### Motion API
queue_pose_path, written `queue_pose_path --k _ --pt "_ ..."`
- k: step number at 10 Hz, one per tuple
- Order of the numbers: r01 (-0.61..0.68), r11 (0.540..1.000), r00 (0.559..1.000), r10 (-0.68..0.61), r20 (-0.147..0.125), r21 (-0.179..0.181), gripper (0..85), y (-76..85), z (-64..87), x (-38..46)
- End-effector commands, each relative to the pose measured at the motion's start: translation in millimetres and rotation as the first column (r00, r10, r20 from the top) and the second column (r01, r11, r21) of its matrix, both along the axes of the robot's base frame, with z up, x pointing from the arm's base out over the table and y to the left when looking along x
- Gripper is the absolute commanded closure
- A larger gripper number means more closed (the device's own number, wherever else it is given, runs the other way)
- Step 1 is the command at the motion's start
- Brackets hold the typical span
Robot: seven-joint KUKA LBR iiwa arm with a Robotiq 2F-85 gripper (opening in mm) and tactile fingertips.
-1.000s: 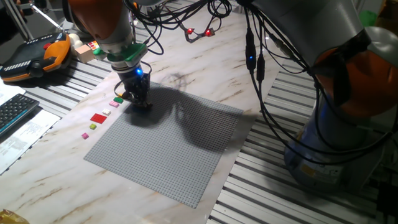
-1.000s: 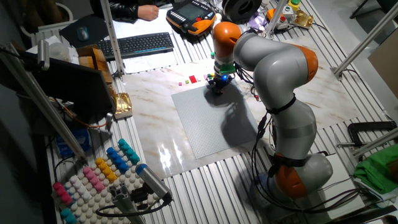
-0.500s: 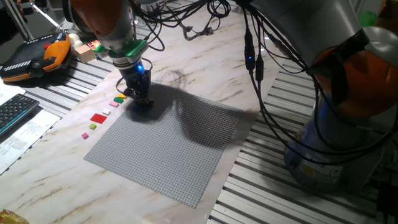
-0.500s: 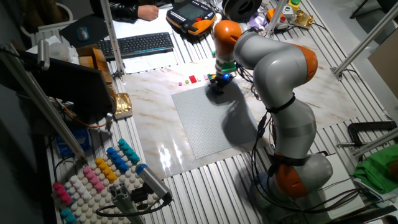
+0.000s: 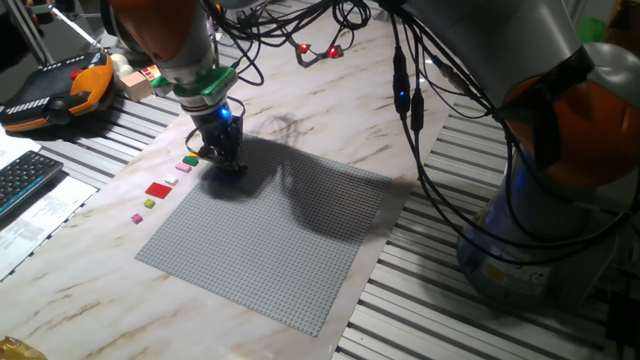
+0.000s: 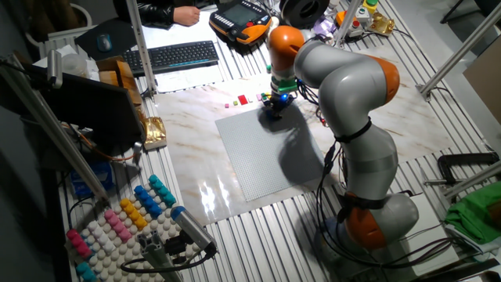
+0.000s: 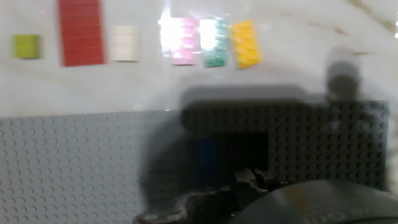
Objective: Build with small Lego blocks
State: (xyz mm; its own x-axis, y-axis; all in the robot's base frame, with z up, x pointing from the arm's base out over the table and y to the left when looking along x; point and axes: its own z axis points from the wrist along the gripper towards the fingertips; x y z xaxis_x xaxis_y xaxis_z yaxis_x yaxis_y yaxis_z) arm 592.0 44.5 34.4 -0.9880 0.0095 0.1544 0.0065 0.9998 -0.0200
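Several small Lego blocks lie in a row on the marble table just beyond the grey baseplate. The hand view shows them as a lime square, a red rectangle, and white, pink, teal and yellow pieces. A blue block sits on the baseplate in shadow, with a dark patch beside it. My gripper stands straight down on the plate's far left corner. Its fingers look closed together. What is between them is hidden.
An orange teach pendant and a keyboard lie left of the table. Cables trail across the back. A rack of large coloured pegs stands at the front in the other fixed view. The arm's base is at the right.
The gripper has stayed at the same corner of the baseplate. The loose blocks have not moved.
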Motion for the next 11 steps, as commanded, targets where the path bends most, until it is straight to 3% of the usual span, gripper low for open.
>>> queue_pose_path --k 1,2,4,6,11 --pt "0.0 1.0 1.0 0.0 0.005 0.0 84.3 -0.1 1.5 1.7" --pt "-0.003 1.0 1.0 0.003 0.005 0.001 84.3 -0.4 1.5 2.1" --pt "-0.017 1.0 1.0 0.017 -0.02 0.003 83.0 -2.6 6.3 5.3" --pt "-0.024 1.0 0.999 0.024 -0.038 0.002 75.0 -6.1 12.3 8.2" --pt "-0.03 1.0 1.0 0.03 -0.007 0.007 77.0 -6.2 4.3 14.0"
